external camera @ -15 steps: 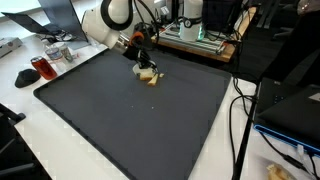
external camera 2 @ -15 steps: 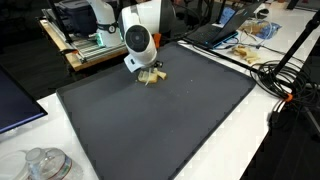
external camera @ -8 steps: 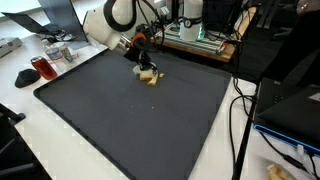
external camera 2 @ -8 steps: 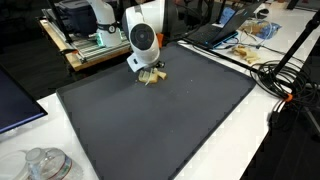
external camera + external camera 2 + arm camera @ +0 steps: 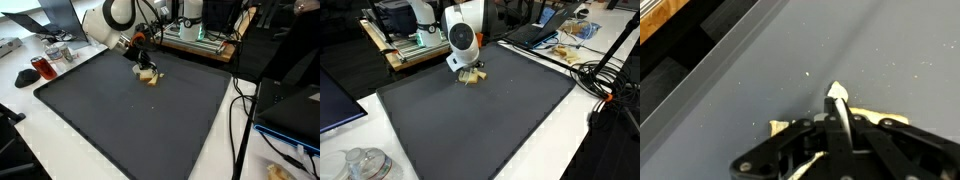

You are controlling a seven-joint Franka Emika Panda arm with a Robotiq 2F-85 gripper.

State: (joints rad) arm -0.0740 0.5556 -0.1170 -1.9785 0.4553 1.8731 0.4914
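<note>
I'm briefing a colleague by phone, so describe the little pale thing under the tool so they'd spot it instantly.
Find the big dark grey mat on the white table. Near its far edge, under the closed tool, lies a small pale tan piece. It is light-coloured, unlike the red container off the mat.

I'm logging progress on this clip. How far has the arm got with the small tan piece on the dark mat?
Done: the gripper sits low at the tan piece near an edge of the mat, with its jaws shut on a thin white strip. In hand: the wrist view shows the white strip pinched in the grip. Left: the piece seems not yet lifted off the mat.
</note>
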